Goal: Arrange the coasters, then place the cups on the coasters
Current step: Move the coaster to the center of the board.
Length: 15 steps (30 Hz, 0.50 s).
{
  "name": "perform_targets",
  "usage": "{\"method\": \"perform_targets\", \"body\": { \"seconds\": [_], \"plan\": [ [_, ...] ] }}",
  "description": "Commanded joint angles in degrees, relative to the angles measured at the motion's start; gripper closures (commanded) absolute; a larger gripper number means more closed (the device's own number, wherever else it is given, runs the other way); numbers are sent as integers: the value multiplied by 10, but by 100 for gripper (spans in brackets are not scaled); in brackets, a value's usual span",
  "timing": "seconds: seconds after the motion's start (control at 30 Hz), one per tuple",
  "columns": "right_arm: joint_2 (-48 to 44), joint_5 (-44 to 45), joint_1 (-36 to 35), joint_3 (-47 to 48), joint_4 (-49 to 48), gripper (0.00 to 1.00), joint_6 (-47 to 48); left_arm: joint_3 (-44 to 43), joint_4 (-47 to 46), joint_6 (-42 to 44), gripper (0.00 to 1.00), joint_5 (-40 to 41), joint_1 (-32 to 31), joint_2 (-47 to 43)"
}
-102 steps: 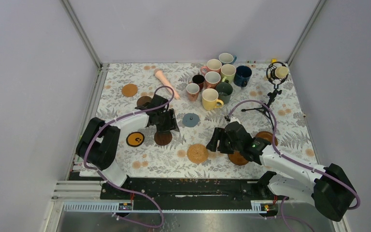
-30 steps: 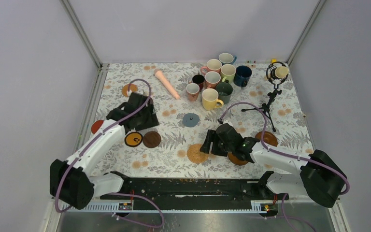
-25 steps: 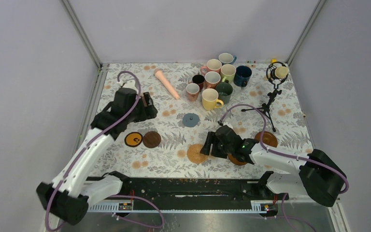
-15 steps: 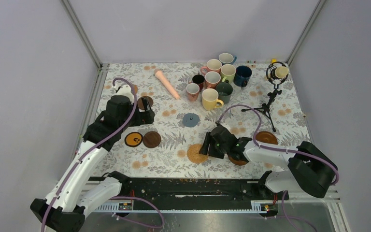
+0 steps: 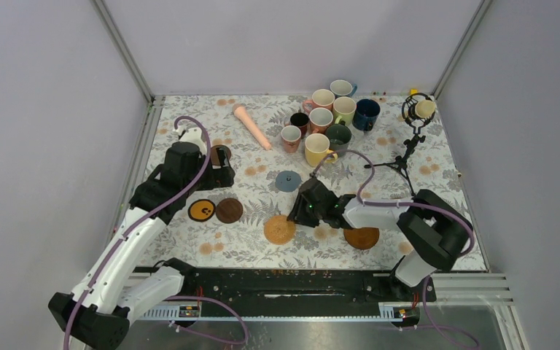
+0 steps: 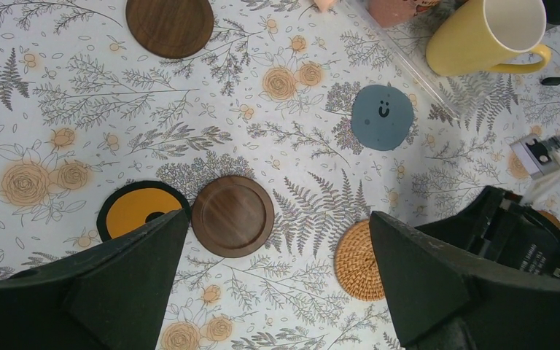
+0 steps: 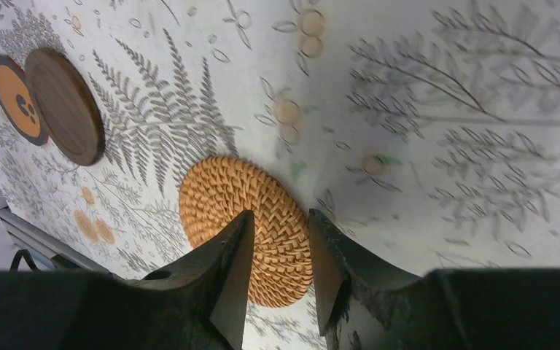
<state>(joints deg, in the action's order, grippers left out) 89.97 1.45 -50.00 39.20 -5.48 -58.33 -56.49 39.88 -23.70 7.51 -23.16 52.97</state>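
The tan woven coaster (image 5: pixel 280 229) lies flat on the floral table (image 5: pixel 240 244) toward its front edge, near the dark brown coaster (image 5: pixel 228 210). The right gripper (image 7: pixel 281 219) sits over its rim with jaws narrowed to a slim gap; whether they pinch it cannot be told. The left gripper (image 6: pixel 277 219) hangs spread wide and empty. The mugs (image 5: pixel 321 119) cluster at the back.

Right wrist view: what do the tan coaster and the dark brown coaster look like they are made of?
Tan coaster: looks like woven rattan or a similar plant fibre, matte; a herringbone weave runs out to a braided rim. Dark brown coaster: probably wood with a smooth satin finish; the left wrist view shows fine straight grain and a slightly raised rim. Solid or veneer cannot be told.
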Motion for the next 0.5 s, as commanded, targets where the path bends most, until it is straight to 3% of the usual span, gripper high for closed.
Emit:
{"method": "perform_targets", "body": {
  "seconds": [0.0, 0.13, 0.3, 0.47],
  "plan": [
    [48, 0, -9, 75, -5, 60, 12, -7, -16, 10, 1, 6, 2, -17],
    [64, -11, -9, 113, 5, 59, 35, -6, -15, 11, 1, 25, 2, -31],
    [27, 8, -9, 149, 126, 50, 116, -2, -16, 8, 1, 43, 2, -46],
    [-6, -21, -21, 106, 146, 52, 134, -2, -15, 6, 1, 63, 2, -59]
  ]
}}
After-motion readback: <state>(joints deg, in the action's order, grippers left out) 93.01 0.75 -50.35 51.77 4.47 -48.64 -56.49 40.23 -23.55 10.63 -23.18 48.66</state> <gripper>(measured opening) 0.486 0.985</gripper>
